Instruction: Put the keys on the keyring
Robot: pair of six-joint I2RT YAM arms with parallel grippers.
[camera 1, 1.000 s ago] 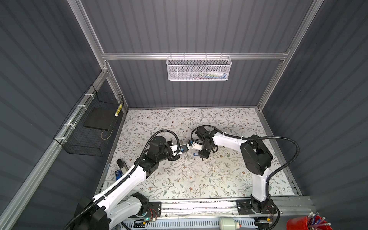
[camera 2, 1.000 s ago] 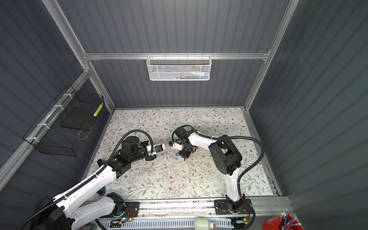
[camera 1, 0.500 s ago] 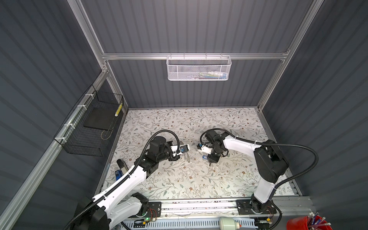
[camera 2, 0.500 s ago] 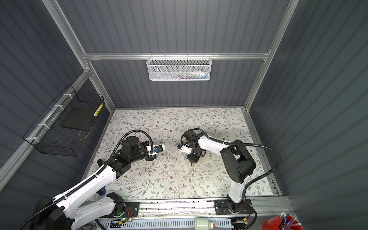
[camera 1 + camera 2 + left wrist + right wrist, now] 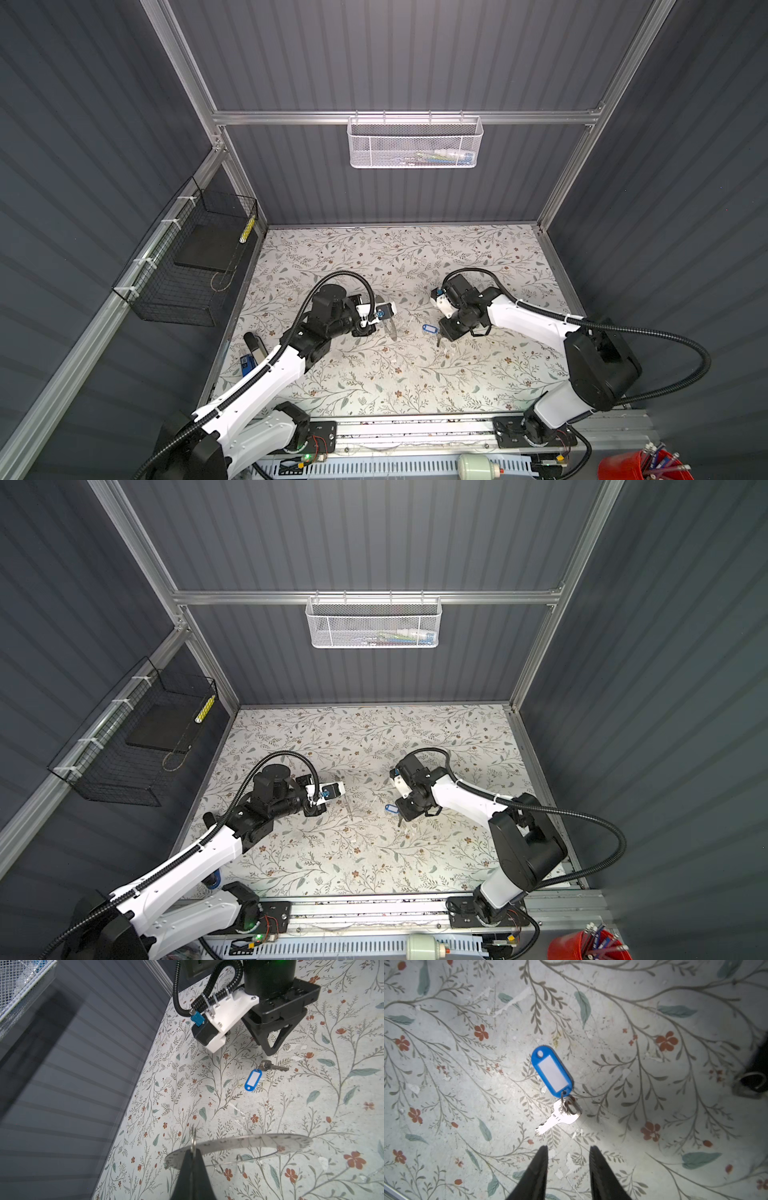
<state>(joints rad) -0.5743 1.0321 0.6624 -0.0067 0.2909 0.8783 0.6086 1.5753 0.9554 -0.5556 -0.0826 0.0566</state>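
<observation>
Pulled back rightward since a second ago, the right gripper point(image 5: 568, 1149) has left the blue tag point(image 5: 552, 1071) lying on the floral table point(image 5: 374, 374). At left, the left gripper point(image 5: 192, 1151) is clamped on a thin keyring point(image 5: 193, 1137). Mid-table, the key point(image 5: 559, 1119) lies flat, linked to the tag. Right jaws stand apart, empty, just beside the key.
</observation>
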